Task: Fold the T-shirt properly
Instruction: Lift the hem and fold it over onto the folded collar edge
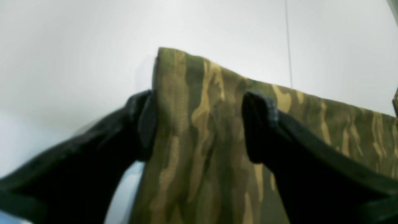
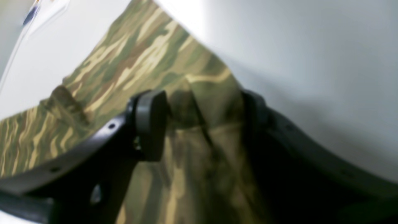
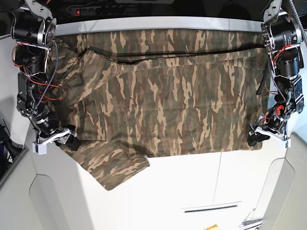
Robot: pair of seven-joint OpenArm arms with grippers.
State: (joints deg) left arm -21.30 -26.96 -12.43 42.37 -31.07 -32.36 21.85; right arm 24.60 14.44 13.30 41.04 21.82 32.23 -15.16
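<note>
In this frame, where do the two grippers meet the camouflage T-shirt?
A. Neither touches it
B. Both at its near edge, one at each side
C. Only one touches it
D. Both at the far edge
B: the left gripper and right gripper each straddle the T-shirt at its near corners, cloth between the fingers in both wrist views.
</note>
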